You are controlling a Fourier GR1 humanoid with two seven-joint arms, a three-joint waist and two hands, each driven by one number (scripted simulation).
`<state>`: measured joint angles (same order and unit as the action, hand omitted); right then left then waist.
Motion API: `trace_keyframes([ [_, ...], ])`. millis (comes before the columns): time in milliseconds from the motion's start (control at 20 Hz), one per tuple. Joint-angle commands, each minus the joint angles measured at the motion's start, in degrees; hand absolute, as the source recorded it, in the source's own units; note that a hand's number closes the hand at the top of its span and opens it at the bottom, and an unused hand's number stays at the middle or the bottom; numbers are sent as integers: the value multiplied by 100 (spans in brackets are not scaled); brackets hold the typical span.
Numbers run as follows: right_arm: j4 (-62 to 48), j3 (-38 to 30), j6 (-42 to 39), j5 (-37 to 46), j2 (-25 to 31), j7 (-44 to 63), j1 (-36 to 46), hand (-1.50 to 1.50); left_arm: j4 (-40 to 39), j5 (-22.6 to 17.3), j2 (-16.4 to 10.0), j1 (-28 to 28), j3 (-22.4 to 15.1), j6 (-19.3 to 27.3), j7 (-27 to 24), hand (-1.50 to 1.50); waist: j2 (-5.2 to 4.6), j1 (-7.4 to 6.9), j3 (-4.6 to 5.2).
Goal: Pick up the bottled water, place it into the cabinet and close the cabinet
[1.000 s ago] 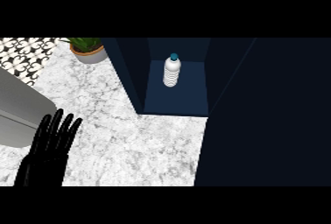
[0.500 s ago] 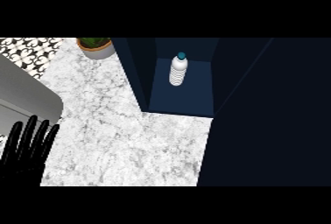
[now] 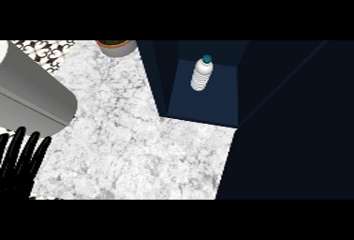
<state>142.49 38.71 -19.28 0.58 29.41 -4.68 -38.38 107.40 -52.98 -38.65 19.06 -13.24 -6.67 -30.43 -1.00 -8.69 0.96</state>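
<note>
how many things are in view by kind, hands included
bottled water: 1
cabinet: 1
plant pot: 1
grey rounded object: 1
left hand: 1
total: 5

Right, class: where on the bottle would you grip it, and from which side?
Probably round the ribbed middle of the bottle, coming in from the open front of the cabinet, at the view's lower side: it stands upright, with walls close at its left and behind.
</note>
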Motion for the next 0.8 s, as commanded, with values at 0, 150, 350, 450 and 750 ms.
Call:
trace_keyframes([
  [0,262,980,-234,-83,-306,533,516,150,36,-52,-218,89,149,-308,-20,-150,-53,-261,5],
  [150,245,862,-284,-71,-237,744,710,150,39,-131,-246,32,200,-310,43,-150,-92,-269,11],
  [350,157,678,-492,30,-90,804,1086,150,13,-223,-354,-61,308,-430,96,-150,-108,-421,36],
  [450,210,547,-667,87,118,923,1306,-150,-6,-140,-382,-26,251,-462,110,-150,-102,-509,55],
  [750,160,421,-766,-50,99,1011,1849,150,-50,-257,-464,-69,340,-552,178,-150,-99,-532,64],
])
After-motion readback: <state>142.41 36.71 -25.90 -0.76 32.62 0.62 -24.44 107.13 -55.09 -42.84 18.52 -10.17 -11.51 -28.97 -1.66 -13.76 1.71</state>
